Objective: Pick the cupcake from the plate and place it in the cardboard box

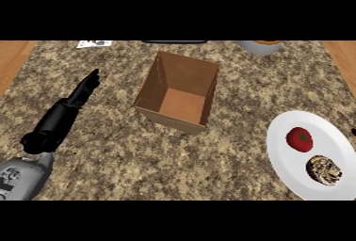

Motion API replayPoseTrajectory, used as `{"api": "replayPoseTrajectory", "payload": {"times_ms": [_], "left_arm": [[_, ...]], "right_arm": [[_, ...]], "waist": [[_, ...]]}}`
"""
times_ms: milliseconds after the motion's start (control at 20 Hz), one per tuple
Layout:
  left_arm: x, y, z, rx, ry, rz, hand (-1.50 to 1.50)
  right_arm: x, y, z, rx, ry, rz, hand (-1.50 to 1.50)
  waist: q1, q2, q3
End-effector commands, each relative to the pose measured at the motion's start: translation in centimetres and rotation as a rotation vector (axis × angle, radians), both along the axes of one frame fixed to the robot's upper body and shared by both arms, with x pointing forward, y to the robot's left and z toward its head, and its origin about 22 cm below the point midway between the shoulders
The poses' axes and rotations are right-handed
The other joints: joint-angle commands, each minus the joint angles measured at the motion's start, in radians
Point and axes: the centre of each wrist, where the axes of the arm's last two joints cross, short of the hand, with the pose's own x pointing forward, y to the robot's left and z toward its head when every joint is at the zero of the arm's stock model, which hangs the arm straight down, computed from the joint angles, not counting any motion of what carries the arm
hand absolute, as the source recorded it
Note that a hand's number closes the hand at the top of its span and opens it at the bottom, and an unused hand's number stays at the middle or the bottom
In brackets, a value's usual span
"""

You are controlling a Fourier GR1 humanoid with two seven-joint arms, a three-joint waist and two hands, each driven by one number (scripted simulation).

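A brown-and-cream cupcake [324, 170] lies on the white plate [288, 155] at the lower right of the head view, just below a red tomato [300, 139]. The open cardboard box [178, 92] stands in the middle of the counter, its inside bare. My left hand [78, 96] stretches up along the left side with straight fingers, open and holding nothing, well left of the box. Of my right hand just a dark fingertip shows, at the right edge.
The counter is speckled granite with wooden strips at both sides. A grey-and-orange container [261, 46] sits at the back right edge, a dark object [175, 42] at the back centre and a small white item [94, 44] at the back left.
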Motion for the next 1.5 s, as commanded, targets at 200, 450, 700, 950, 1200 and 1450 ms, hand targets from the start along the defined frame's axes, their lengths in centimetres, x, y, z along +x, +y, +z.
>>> {"api": "replayPoseTrajectory", "payload": {"times_ms": [200,450,700,950,1200,1450], "left_arm": [[1.1,-1.4,-0.3,-0.003,0.003,0.006,0.0],[0.1,0.8,0.1,0.009,0.006,0.005,0.0],[-0.6,0.4,0.5,-0.012,-0.002,0.002,0.0],[-0.2,-1.4,-0.8,-0.011,-0.003,0.008,0.0],[-0.4,0.5,1.3,0.014,0.009,0.005,0.0],[0.9,0.1,0.1,0.004,-0.009,0.012,0.0]], "right_arm": [[2.2,2.3,-2.6,0.001,0.081,-0.04,-1.5],[2.4,3.1,-1.6,-0.08,0.055,-0.065,-1.5],[5.2,1.1,-4.1,-0.083,0.074,-0.077,-1.5],[4.9,1.5,-7.0,-0.125,0.104,-0.103,-1.5],[4.7,0.7,-7.6,-0.144,0.118,-0.109,-1.5],[4.4,1.3,-10.6,-0.086,0.112,-0.079,-1.5]], "waist": [[-0.011,-0.002,0.001],[-0.012,-0.004,0.001],[-0.008,-0.003,0.001],[-0.012,-0.002,0.001],[-0.011,-0.004,0.001],[-0.014,-0.003,0.001]]}}
